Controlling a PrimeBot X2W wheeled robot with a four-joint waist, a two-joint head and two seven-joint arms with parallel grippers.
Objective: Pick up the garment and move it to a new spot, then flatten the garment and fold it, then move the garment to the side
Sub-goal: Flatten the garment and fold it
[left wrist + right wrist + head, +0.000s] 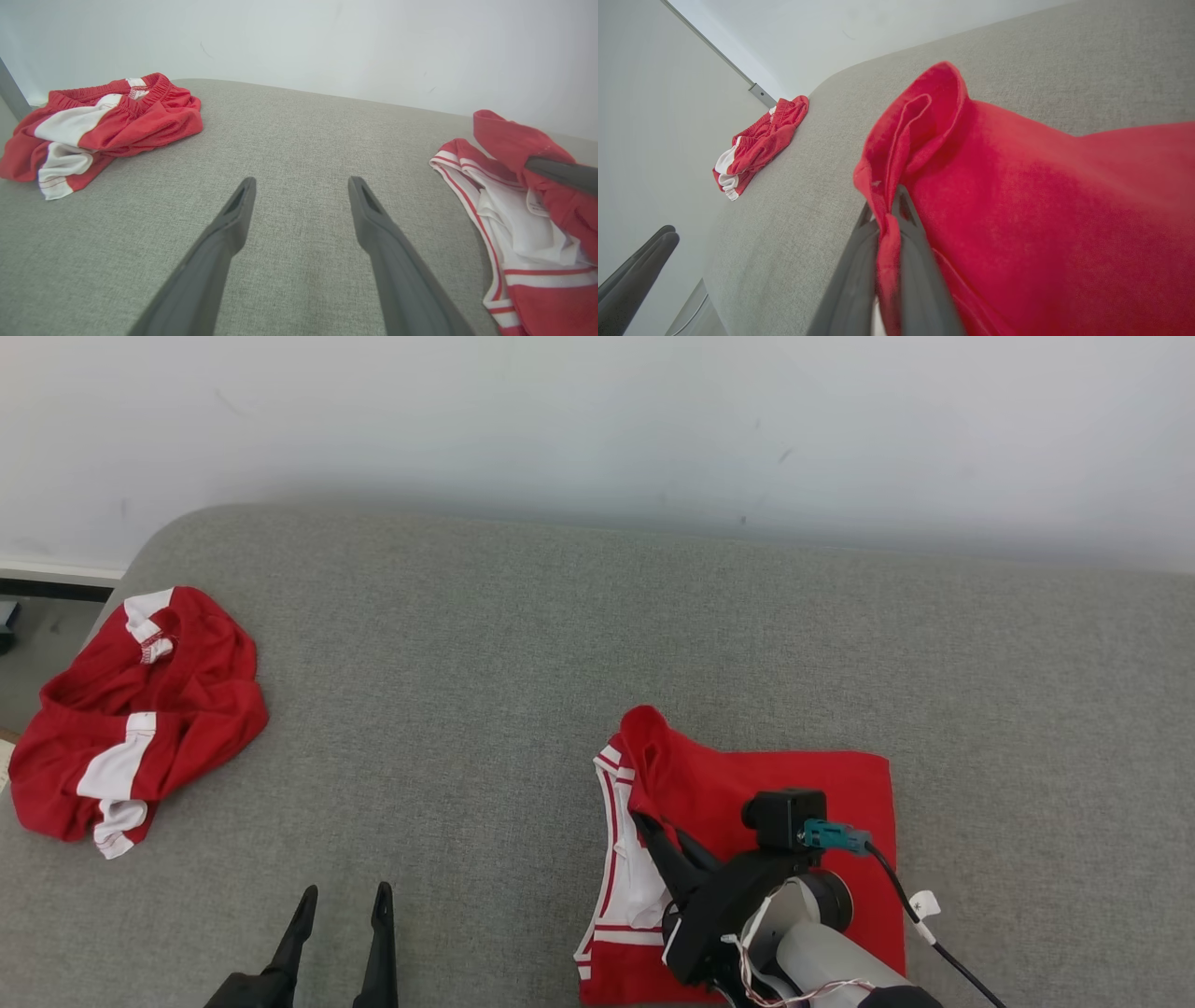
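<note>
A white wall (597, 420) rises behind the far edge of a broad grey fabric-covered surface (523, 644). The garment (794, 784), red with white, red-striped trim, lies in a flat rectangle on the right half of the surface, close to its near edge. The garment's left side is turned back to show white lining, and one red fold stands up off the surface. A second piece, crumpled shorts (140, 709) in red with white panels and an elastic waistband, sits in a heap at the surface's rounded left end, well apart from the garment. The robot's pale right forearm (822, 961) reaches in over the near edge of the surface, above the garment. The right gripper (885, 207) has its two dark fingers pressed together, pinching the raised red fold between them. The left gripper (344, 894) hovers over bare grey fabric near the surface's front edge, left of centre, its fingers spread wide and holding nothing. A small black camera (784, 812) with a teal plug rides on the right wrist, and a black cable (896, 887) with a white tag (924, 903) trails from it over the surface.
</note>
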